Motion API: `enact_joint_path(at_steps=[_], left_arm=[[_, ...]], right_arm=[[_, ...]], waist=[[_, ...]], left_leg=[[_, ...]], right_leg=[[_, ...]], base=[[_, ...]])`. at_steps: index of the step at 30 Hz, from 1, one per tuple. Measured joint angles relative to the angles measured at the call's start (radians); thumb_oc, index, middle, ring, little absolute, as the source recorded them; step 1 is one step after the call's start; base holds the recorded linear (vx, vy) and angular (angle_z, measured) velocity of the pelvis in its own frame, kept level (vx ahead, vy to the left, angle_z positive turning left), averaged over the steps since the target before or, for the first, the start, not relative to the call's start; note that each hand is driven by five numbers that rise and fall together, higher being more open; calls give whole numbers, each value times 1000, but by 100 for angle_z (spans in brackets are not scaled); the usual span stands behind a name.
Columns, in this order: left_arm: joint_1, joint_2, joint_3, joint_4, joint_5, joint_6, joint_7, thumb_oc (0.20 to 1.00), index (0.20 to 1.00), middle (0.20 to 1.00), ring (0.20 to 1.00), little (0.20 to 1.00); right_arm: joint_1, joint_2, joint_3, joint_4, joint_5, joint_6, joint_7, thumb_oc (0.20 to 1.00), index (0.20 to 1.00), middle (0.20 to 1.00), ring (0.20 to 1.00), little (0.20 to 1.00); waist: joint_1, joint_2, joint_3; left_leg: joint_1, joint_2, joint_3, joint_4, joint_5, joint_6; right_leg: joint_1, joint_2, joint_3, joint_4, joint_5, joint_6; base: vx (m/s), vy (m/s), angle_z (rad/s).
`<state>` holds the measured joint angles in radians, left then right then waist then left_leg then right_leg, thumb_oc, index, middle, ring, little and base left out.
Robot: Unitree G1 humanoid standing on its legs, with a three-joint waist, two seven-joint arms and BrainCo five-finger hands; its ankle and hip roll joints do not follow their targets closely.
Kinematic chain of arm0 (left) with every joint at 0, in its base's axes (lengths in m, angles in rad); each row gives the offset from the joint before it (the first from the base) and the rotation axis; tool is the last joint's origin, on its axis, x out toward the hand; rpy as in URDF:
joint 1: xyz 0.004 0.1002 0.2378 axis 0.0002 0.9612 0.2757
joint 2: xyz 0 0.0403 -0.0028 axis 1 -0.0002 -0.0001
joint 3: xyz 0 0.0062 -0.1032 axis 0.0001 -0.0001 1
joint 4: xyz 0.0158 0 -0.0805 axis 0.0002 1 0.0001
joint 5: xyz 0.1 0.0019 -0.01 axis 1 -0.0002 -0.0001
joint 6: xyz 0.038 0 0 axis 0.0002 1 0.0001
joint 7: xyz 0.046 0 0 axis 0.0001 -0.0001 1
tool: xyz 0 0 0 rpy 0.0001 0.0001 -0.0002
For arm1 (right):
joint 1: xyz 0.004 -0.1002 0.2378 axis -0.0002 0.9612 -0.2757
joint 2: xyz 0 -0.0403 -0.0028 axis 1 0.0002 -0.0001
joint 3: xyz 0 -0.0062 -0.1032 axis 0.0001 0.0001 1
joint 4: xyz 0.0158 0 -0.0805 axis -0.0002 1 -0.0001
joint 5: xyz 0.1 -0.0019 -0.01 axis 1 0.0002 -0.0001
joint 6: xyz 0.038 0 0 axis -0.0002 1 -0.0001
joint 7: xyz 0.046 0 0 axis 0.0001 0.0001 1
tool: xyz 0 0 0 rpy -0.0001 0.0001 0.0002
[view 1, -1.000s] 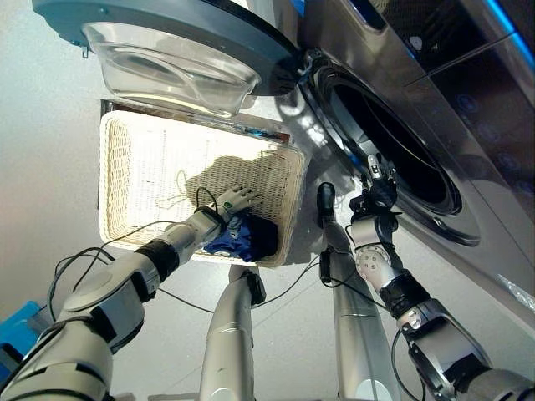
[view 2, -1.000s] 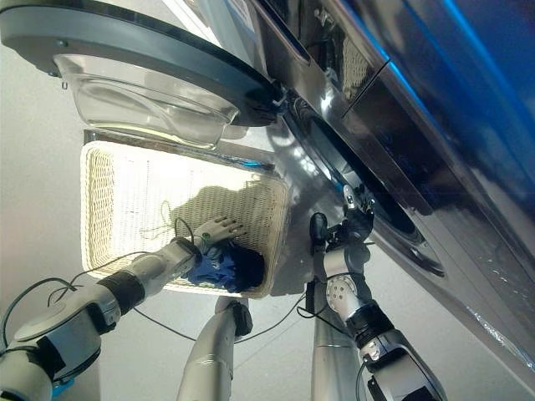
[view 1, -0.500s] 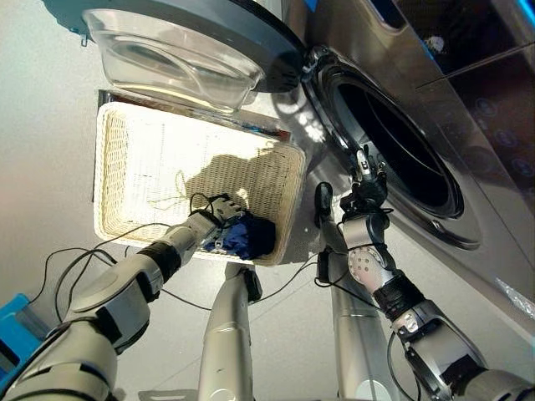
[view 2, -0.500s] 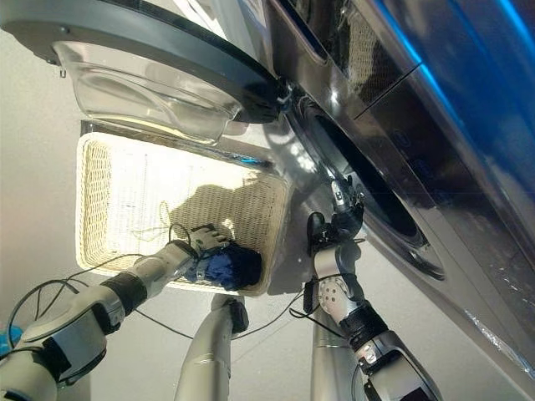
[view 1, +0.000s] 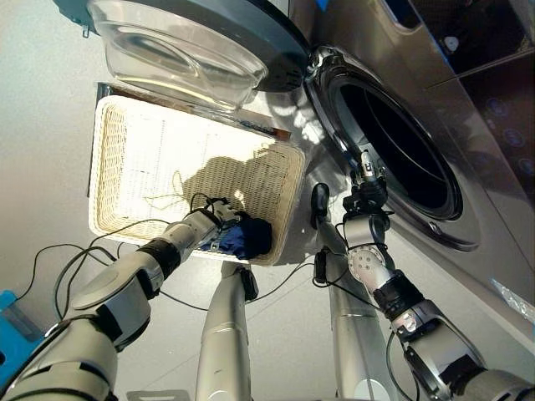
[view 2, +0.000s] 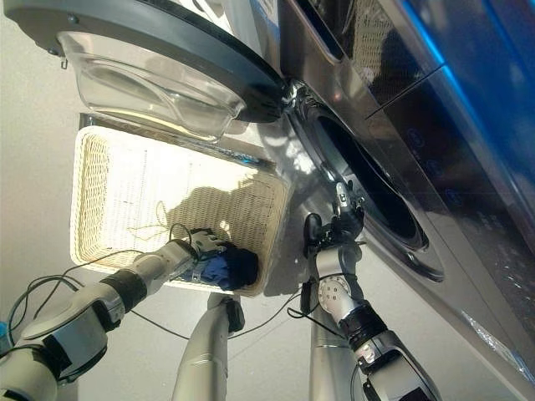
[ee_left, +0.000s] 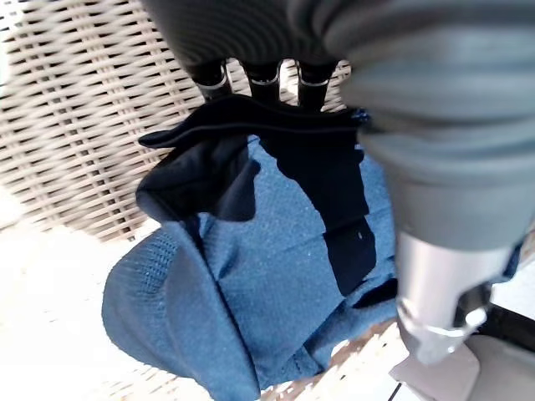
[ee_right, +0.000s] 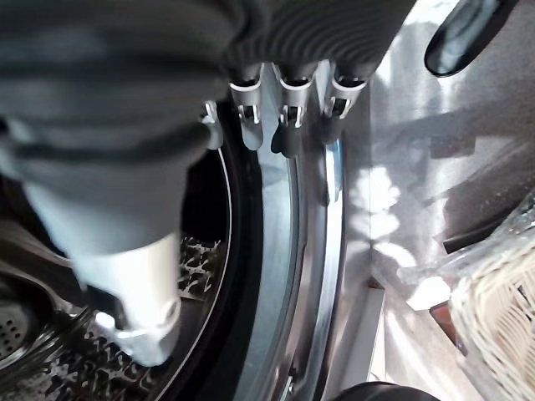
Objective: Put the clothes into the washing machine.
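Note:
A dark blue garment [view 1: 246, 238] lies bunched in the near right corner of the white wicker basket [view 1: 107, 167]. My left hand [view 1: 216, 215] rests on the garment's left side with its fingers spread. In the left wrist view the fingers [ee_left: 262, 81] dip behind a dark fold of the garment [ee_left: 276, 284] and the thumb [ee_left: 435, 292] lies against it. The washing machine's drum opening [view 1: 401, 142] gapes at the right. My right hand [view 1: 365, 185] is raised at the drum's lower rim [ee_right: 292, 217], fingers relaxed and holding nothing.
The machine's round door [view 1: 192, 42] with its clear bowl hangs swung out over the basket's far edge. A loose thin string [view 1: 171, 192] lies on the basket floor. The basket sits on pale grey floor [view 1: 42, 125] beside the machine's metal front.
My left hand's fingers, spread above the blue garment a second ago, have shifted over it, still spread. The right hand stays by the drum rim. The camera has shifted slightly.

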<state>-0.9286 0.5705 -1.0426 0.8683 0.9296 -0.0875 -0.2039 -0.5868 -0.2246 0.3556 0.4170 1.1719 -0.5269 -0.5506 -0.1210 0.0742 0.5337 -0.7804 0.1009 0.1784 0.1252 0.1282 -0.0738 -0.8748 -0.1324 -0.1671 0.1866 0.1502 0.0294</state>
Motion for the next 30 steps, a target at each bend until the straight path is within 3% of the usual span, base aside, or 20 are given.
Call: enact_joint_path(at_steps=[19,20,21,22,30], left_arm=[[-43,-18,-37,-21,141,33,-31,1000,1000,1000,1000,1000],[-43,-22,-38,-21,153,35,-31,683,683,683,683,683],[-43,-22,-38,-21,155,37,-31,523,523,523,523,523],[-43,-23,-38,-21,156,39,-31,200,200,200,200,200],[-51,-49,-46,34,157,55,-27,200,200,200,200,200]], right_arm=[[-7,4,-71,4,122,-60,123,1000,1000,1000,1000,1000],[-7,5,-71,7,138,-60,135,1000,1000,1000,1000,1000],[-8,6,-71,13,145,-61,139,1000,1000,1000,1000,1000],[-10,7,-72,25,160,-61,147,1000,1000,1000,1000,1000],[-18,8,-75,48,208,-77,195,1000,1000,1000,1000,1000]], waist=[[1,-30,-1],[1,-31,-1],[1,-31,-1],[2,-31,-1],[-1,-34,-1]], left_leg=[[-106,6,-46,30,-2,-3],[-106,6,-46,30,-2,-3],[-107,6,-46,30,-2,-3],[-108,6,-47,31,-2,-3],[-130,7,-51,37,-2,-3]], right_leg=[[-64,-2,-36,-1,-3,2],[-64,-3,-36,0,-4,2],[-64,-5,-36,0,-4,2],[-64,-6,-37,0,-4,3],[-80,-8,-44,3,-4,-1]], base=[[9,-19,4],[0,0,0],[0,0,0],[0,0,0],[0,0,0]])
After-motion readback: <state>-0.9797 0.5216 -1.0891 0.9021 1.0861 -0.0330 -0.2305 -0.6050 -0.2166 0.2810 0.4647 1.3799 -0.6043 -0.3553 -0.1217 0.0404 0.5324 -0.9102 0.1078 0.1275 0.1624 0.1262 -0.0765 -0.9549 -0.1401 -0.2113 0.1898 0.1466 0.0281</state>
